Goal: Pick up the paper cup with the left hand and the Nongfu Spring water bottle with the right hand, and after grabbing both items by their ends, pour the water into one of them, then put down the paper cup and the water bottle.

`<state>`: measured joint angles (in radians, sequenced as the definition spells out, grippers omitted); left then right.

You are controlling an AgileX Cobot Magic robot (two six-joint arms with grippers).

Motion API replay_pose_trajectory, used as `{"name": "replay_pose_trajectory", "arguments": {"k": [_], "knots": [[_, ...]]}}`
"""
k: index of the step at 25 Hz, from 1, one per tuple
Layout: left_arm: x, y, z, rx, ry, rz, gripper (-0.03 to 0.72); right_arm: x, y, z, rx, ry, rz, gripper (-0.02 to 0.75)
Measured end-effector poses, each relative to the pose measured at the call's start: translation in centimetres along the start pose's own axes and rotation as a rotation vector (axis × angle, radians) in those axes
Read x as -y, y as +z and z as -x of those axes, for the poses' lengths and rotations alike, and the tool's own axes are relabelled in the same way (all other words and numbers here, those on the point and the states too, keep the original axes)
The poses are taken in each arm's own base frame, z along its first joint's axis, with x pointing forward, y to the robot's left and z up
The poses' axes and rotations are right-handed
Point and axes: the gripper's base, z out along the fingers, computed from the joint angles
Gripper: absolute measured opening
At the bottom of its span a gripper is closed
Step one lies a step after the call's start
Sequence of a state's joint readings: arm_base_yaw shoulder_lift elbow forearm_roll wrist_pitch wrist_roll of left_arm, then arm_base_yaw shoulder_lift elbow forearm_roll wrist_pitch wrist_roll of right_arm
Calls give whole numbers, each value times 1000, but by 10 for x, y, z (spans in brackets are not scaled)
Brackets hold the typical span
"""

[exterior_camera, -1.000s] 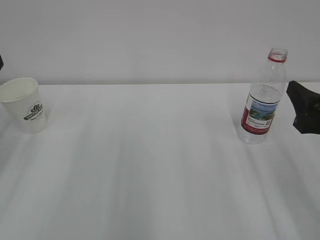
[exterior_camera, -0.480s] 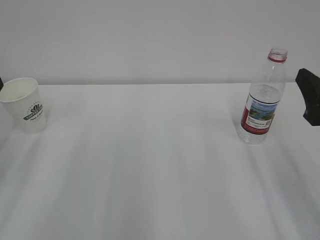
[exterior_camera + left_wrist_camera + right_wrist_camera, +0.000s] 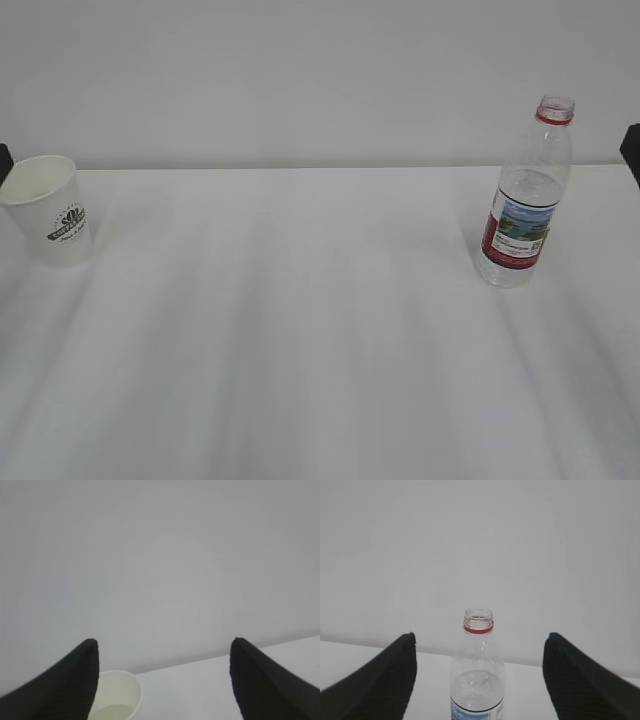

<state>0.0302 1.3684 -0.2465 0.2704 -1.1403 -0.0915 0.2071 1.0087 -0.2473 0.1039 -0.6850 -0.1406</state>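
The paper cup (image 3: 45, 210) stands upright at the table's far left, white with a green logo. In the left wrist view the paper cup (image 3: 117, 695) sits low, just beside the left finger, its inside cream-white. My left gripper (image 3: 163, 640) is open and empty; only a dark sliver of it (image 3: 3, 160) shows in the exterior view. The Nongfu Spring water bottle (image 3: 525, 195) stands uncapped at the right, partly filled with water (image 3: 477, 682). My right gripper (image 3: 480, 635) is open, and the bottle (image 3: 478, 680) stands ahead between its fingers, apart from them.
The white table (image 3: 300, 330) stretches between cup and bottle, with a plain pale wall behind. The right gripper shows only as a dark tip (image 3: 633, 150) at the right edge of the exterior view.
The right gripper has drawn back to the right, away from the bottle, almost out of the exterior view. Cup and bottle have not moved.
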Motion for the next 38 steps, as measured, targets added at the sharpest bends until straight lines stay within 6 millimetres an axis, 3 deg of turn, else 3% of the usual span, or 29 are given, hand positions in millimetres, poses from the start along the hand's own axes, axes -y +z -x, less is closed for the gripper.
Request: {"name": "replay_pose_trajectory", "arguments": {"k": [12,22,38], "knots": [[4,-26,47,131,66,25,592,1,-24,15,-3,-17,17,593],[12,-73,88,231,167,63,590,2,-52,25,4,-16,35,593],[20,-127,111,334,229,134,585,3,-98,34,50,-37,58,593]]}}
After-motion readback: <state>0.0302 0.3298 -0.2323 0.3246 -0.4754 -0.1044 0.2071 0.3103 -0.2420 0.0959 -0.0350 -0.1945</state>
